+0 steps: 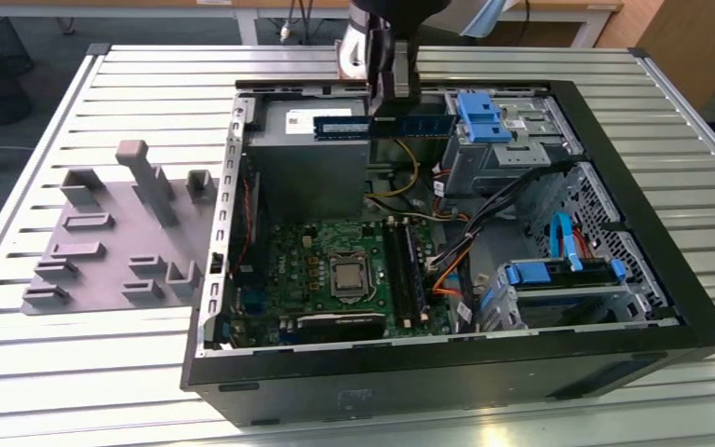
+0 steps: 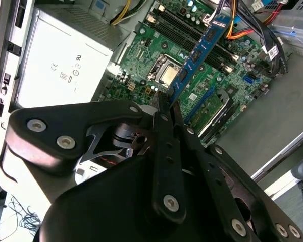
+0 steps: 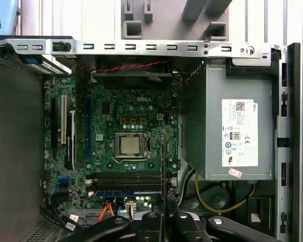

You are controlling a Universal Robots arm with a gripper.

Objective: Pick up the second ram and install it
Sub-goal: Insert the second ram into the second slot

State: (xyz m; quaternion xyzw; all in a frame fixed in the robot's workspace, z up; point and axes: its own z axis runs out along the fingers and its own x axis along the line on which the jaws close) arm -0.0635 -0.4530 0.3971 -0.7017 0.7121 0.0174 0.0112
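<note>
An open computer case [image 1: 457, 368] lies on the slatted table [image 1: 146, 372]. It contains a green motherboard [image 3: 121, 111] with a silver processor in its socket [image 3: 129, 145], cable bundles and blue-clipped drive bays. A grey power supply [image 3: 227, 101] sits against the side wall and carries a white label [image 3: 239, 132] of small print and approval marks. A blue board edge already lies along one of the black slots [image 3: 126, 193]. The grey holder tray [image 1: 97, 251] rests on the table beside the case, in the left of the exterior view.

In the upper middle of the exterior view, the arm comes down from the top edge. Its hand [image 1: 389, 114] points downward over the case, fingers pinched tight on the second ram [image 1: 339, 127]. The stick hangs level above the motherboard, clear of it.
</note>
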